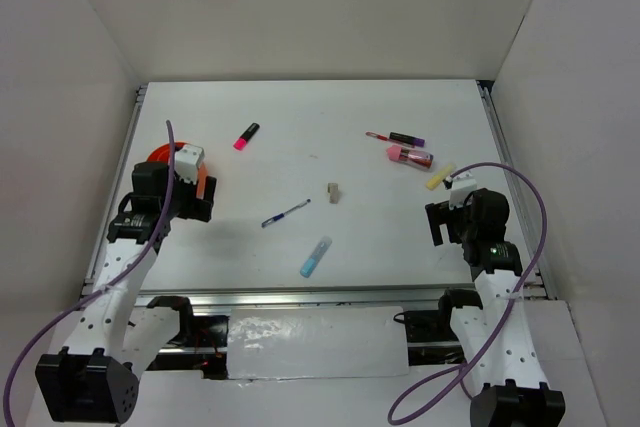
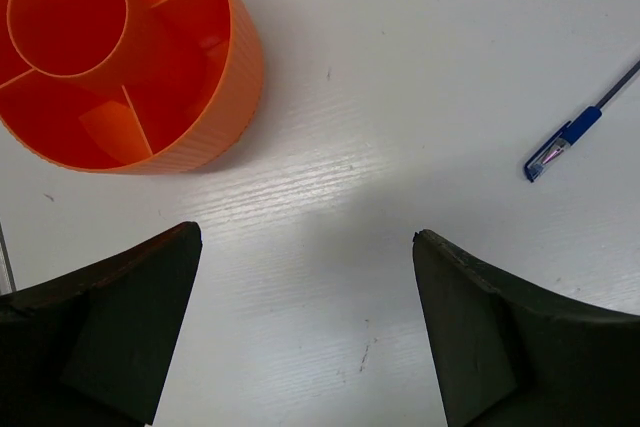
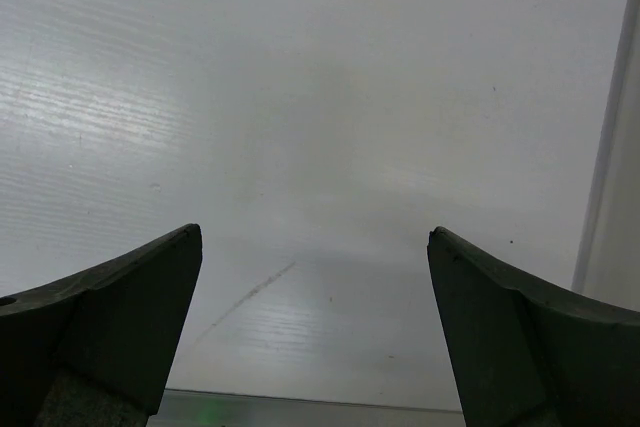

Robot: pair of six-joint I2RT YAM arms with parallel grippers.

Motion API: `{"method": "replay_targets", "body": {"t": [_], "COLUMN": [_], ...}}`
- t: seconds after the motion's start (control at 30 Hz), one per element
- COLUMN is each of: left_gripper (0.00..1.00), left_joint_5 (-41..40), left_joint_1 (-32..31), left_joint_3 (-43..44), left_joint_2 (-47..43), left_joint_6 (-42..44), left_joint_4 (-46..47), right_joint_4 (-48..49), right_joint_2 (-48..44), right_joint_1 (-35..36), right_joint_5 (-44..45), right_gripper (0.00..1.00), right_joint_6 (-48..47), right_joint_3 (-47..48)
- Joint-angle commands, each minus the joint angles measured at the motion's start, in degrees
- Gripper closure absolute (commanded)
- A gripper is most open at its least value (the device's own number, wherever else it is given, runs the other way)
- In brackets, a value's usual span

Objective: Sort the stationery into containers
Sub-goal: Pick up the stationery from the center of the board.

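Reaching slowly for the yellow highlighter with the wide, empty right gripper, not the wide, empty left gripper.

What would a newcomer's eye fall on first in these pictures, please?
The orange divided cup at the left edge of the table stands out, apparently empty. Then bright stationery: a pink highlighter at the back, a light blue one near the front, a pink and purple cluster at right.
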Motion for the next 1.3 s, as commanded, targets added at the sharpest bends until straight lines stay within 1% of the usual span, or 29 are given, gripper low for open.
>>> {"method": "replay_targets", "body": {"t": [0.0,0.17,0.23,0.3,0.33,0.37,0.4,0.43,0.47,0.5,0.53,0.57,0.6,0.63,0.67,0.7,0.73,0.77,0.83,0.9,1.03,1.27], "left_gripper": [0.01,0.01,0.01,0.01,0.01,0.01,0.01,0.01,0.01,0.01,0.01,0.01,0.01,0.01,0.01,0.01,0.01,0.01,0.01,0.01,0.01,0.01], "left_joint_5": [-0.25,3.87,6.15,7.30,8.09,8.44,8.54,8.88,8.89,8.97,8.98,9.32,9.33,9.59,9.76,9.94,10.81,11.26,12.13,12.06,12.49,12.14], "left_joint_1": [0.12,0.12,0.12,0.12,0.12,0.03,0.12,0.03,0.03,0.12,1.60,1.70,1.79,1.96,1.96,2.23,2.58,2.84,3.89,4.43,4.69,4.69], "left_joint_3": [2.17,2.26,2.25,2.17,2.17,2.25,2.34,2.60,2.52,2.69,2.61,2.69,2.52,2.52,2.43,2.43,2.43,2.52,2.69,2.87,2.96,2.87], "left_joint_2": [0.36,-0.25,-0.61,-0.87,-0.87,-0.78,-0.61,-0.52,-0.34,-0.43,-0.43,-0.78,-0.78,-0.96,-1.13,-1.13,-1.22,-1.22,-0.96,-0.78,-0.69,-0.34], "left_joint_6": [-1.27,1.88,2.68,3.47,3.74,4.00,4.09,4.35,4.35,4.35,4.44,4.62,4.62,4.88,4.88,5.23,5.41,5.50,5.76,5.76,5.85,5.76], "left_joint_4": [0.21,-1.11,-1.55,-1.99,-2.25,-2.43,-2.60,-2.78,-2.96,-3.13,-3.13,-3.13,-3.13,-3.13,-3.22,-3.22,-3.40,-3.48,-4.01,-4.10,-4.19,-4.01], "right_joint_4": [-0.91,-2.05,-2.40,-2.40,-3.01,-5.28,-7.22,-11.76,-14.07,-16.87,-17.77,-18.48,-18.92,-19.62,-20.15,-20.59,-22.25,-23.22,-26.47,-28.15,-28.33,-27.28], "right_joint_2": [-0.02,2.26,5.23,8.84,14.08,17.44,20.69,27.94,31.67,38.58,41.43,44.25,49.15,51.55,53.83,57.86,59.73,63.57,67.20,71.68,77.66,82.76], "right_joint_1": [-0.36,0.26,2.54,4.12,5.26,5.70,5.71,6.06,6.06,5.71,5.53,5.36,5.18,5.18,5.18,5.09,5.09,5.09,5.18,5.18,5.27,5.36], "right_joint_5": [-1.16,-1.77,-1.34,0.07,0.33,0.25,-1.32,-2.47,-4.91,-5.90,-6.95,-8.44,-8.80,-9.07,-10.20,-11.00,-11.70,-13.36,-14.95,-16.54,-16.37,-14.87], "right_gripper": [0.00,0.01,0.01,0.00,0.00,0.01,0.02,0.05,0.06,0.08,0.09,0.09,0.09,0.09,0.09,0.09,0.09,0.09,0.09,0.09,0.09,0.09], "right_joint_6": [-0.39,-0.74,-1.27,-2.41,-3.37,-4.25,-6.87,-8.03,-9.08,-10.23,-10.85,-11.81,-12.17,-12.43,-13.22,-13.49,-13.92,-14.71,-16.12,-16.74,-19.28,-23.07], "right_joint_3": [2.60,3.92,7.07,13.13,15.67,21.88,21.94,28.90,36.11,39.48,42.39,47.64,50.13,52.07,56.44,58.57,62.42,64.20,69.72,73.25,75.64,77.22]}}
